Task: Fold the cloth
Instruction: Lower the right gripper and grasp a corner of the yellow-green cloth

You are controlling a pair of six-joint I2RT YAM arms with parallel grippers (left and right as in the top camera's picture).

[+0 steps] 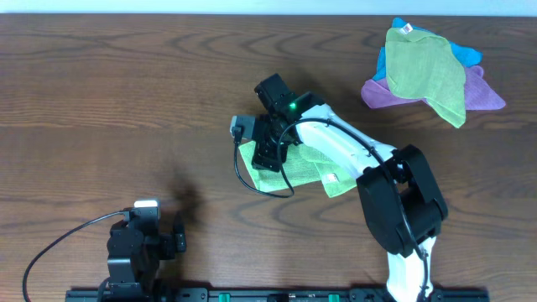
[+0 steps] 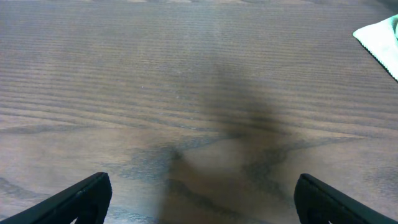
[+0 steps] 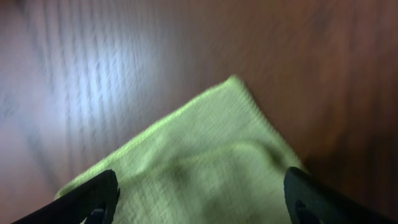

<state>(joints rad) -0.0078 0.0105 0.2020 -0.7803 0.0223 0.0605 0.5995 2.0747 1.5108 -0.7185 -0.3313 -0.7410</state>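
Note:
The light lime-green cloth [image 1: 298,168] lies in a folded bundle on the wooden table near the middle. My right gripper [image 1: 270,151] hangs over its left part with the fingers spread wide. In the right wrist view the cloth [image 3: 205,168] fills the space between the open fingers [image 3: 202,202], with one corner pointing away. My left gripper [image 1: 147,239] rests near the front left edge, open and empty. The left wrist view shows bare wood between its fingers [image 2: 202,199] and a corner of the cloth [image 2: 382,37] at the far right.
A pile of other cloths sits at the back right: an olive-green one with a small tag [image 1: 424,71] on top of a blue one [image 1: 466,54] and a purple one [image 1: 386,94]. A black cable [image 1: 59,239] runs from the left arm.

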